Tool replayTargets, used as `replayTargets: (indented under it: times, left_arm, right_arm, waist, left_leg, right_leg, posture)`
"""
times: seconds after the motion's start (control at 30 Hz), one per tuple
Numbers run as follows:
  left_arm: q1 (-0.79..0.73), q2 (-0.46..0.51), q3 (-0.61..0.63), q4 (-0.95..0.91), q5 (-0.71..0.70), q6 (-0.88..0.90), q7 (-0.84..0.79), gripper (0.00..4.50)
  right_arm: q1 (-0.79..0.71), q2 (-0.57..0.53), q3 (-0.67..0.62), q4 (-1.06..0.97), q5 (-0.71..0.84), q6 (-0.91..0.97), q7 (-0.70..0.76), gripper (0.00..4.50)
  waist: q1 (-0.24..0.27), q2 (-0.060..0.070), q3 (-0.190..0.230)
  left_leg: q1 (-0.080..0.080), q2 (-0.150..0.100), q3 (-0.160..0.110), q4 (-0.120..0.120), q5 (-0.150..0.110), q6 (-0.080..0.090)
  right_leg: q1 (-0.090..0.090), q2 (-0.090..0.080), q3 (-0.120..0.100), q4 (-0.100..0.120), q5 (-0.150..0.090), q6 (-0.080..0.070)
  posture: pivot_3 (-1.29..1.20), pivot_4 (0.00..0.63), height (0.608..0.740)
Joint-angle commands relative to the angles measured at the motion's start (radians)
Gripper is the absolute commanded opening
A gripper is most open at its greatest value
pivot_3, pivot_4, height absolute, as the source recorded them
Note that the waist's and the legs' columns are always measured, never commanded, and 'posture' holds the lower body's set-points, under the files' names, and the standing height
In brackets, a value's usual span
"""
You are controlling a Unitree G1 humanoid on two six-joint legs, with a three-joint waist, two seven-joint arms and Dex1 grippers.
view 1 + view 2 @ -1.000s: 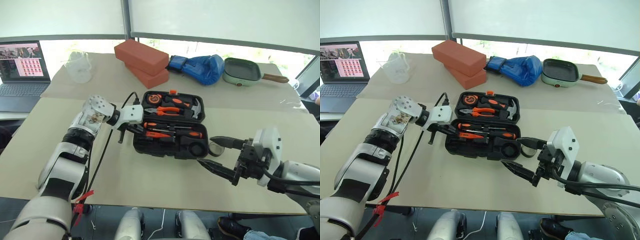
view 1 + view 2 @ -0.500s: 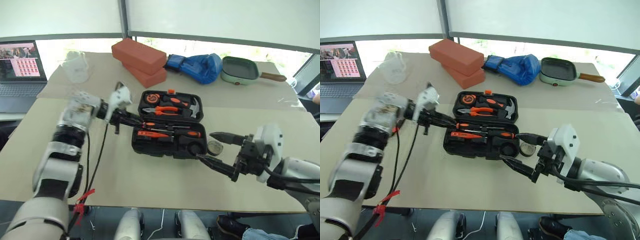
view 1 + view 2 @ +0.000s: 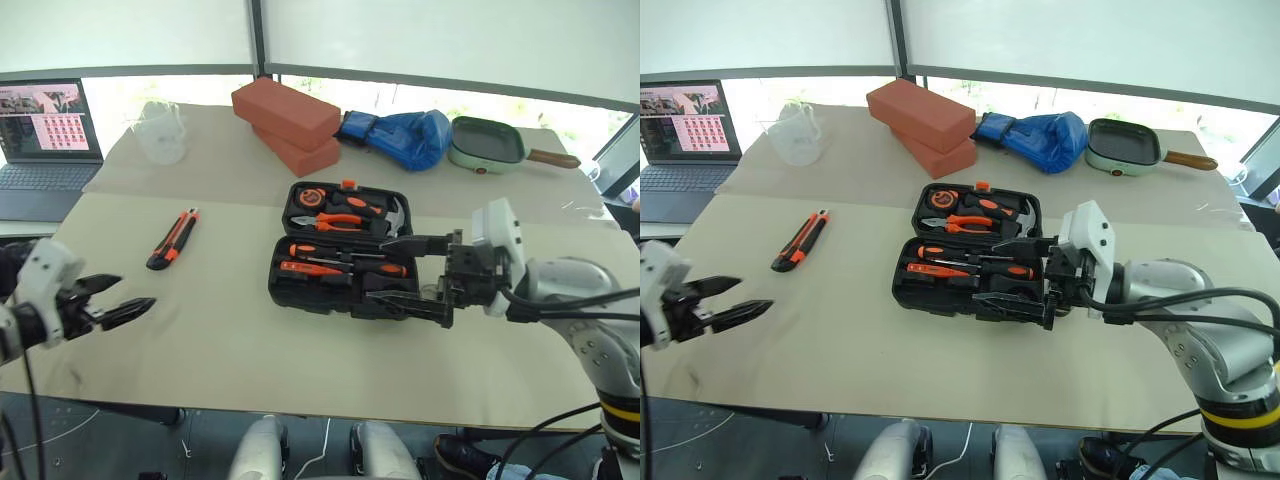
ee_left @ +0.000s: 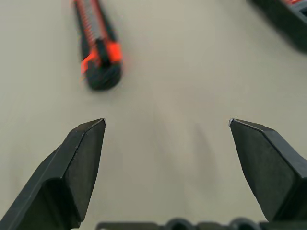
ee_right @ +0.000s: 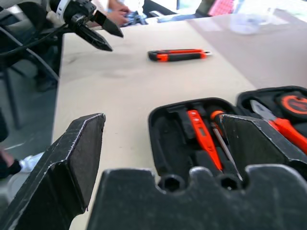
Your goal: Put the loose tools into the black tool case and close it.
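The black tool case (image 3: 342, 248) lies open near the middle of the table (image 3: 250, 340), its two halves side by side, one nearer and one farther. The far half holds orange-handled pliers (image 3: 335, 221), a hammer (image 3: 392, 214) and a round orange-and-black item. In the near half lie a thin all-orange screwdriver (image 3: 310, 268) and two screwdrivers with black-and-orange handles (image 3: 345, 256), set lengthwise in the recesses.

The orange-and-black utility knife (image 3: 173, 239) lies on the bare table, well to the left of the case and apart from it, its length running near to far.

The left gripper (image 3: 112, 302) is at the near left edge of the table, its two black fingers spread apart with nothing between them. It sits nearer than the knife and well apart from it; in the left wrist view the knife (image 4: 97, 48) lies on the table beyond the spread fingertips (image 4: 86, 143).

The right gripper (image 3: 400, 270) reaches in from the right, pointing left along the case's right end. Its fingers are wide apart, one over the far part of the near half and one along the case's near edge, and they hold nothing. Whether they touch the case cannot be told.

On the far side of the table sit two stacked red bricks (image 3: 286, 125), a blue glove (image 3: 400, 135), a green square pan (image 3: 488, 143), a clear measuring cup (image 3: 160, 132) and a laptop (image 3: 45, 140) at the far left.
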Motion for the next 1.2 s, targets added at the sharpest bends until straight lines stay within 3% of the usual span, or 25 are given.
replayTargets:
  times: [0.03,0.13,0.3,0.57,0.73,0.97,1.07,1.2]
  left_arm:
    - [-0.045,0.050,0.003,-0.039,-0.027,0.065,0.070,4.44]
    - [-0.151,0.111,-0.104,0.001,-0.040,0.169,0.110,4.44]
    - [-0.456,0.185,-0.391,0.215,0.011,0.260,0.181,4.44]
    - [-0.848,0.110,-0.731,0.678,0.137,0.161,0.160,4.44]
    - [-0.965,0.033,-0.810,0.898,0.205,0.046,0.152,4.44]
    - [-1.076,-0.086,-0.820,1.198,0.270,-0.135,0.203,4.44]
    - [-1.099,-0.100,-0.804,1.256,0.276,-0.175,0.191,3.79]
    - [-1.114,-0.094,-0.772,1.271,0.272,-0.217,0.166,2.42]
  right_arm:
    - [-0.026,0.008,0.000,0.006,-0.011,-0.033,0.035,4.50]
    - [-0.030,0.020,0.004,0.001,-0.013,-0.026,0.040,4.50]
    - [-0.006,0.034,0.002,-0.038,-0.006,-0.017,0.024,4.50]
    - [0.057,0.059,-0.010,-0.110,-0.007,-0.013,-0.048,4.50]
    - [0.078,0.058,-0.026,-0.132,-0.003,-0.015,-0.076,4.50]
    - [0.087,0.057,-0.031,-0.151,-0.002,-0.019,-0.090,4.50]
    - [0.091,0.053,-0.036,-0.154,-0.003,-0.021,-0.090,4.50]
    - [0.106,0.041,-0.052,-0.159,-0.006,-0.021,-0.087,4.50]
  waist:
    - [0.001,0.000,0.000]
    - [0.002,-0.001,0.000]
    - [-0.003,0.000,0.000]
    - [-0.010,-0.001,0.000]
    - [-0.009,-0.002,0.001]
    - [0.001,-0.002,0.000]
    - [0.001,-0.002,0.000]
    - [0.001,-0.002,0.000]
  left_leg:
    - [0.000,0.000,0.000,0.000,0.000,0.000]
    - [0.000,0.000,-0.001,0.000,0.001,-0.001]
    - [0.000,-0.001,0.000,-0.001,0.001,-0.002]
    - [-0.002,-0.002,0.002,-0.001,0.001,-0.002]
    - [-0.002,-0.002,0.002,0.000,0.001,-0.002]
    - [-0.002,-0.003,0.002,0.001,0.001,-0.001]
    - [-0.002,-0.004,0.002,0.001,0.001,-0.001]
    - [-0.002,-0.003,0.002,0.001,0.001,-0.001]
  right_leg:
    - [0.000,0.000,0.000,0.000,0.000,0.000]
    - [-0.001,0.001,-0.001,0.001,0.001,-0.002]
    - [-0.001,0.002,-0.001,0.002,0.001,-0.002]
    - [-0.003,0.005,0.000,0.002,0.001,-0.002]
    - [-0.003,0.005,0.000,0.002,0.001,-0.002]
    - [-0.002,0.003,-0.001,0.002,0.001,-0.001]
    - [-0.001,0.003,-0.001,0.002,0.001,-0.001]
    - [-0.001,0.003,-0.001,0.002,0.001,-0.001]
  posture:
    - [0.00,0.150,0.738]
    - [0.00,0.150,0.738]
    - [0.00,0.150,0.738]
    - [0.00,0.150,0.738]
    - [0.00,0.150,0.738]
    - [0.00,0.150,0.738]
    - [0.00,0.150,0.738]
    - [0.00,0.150,0.738]
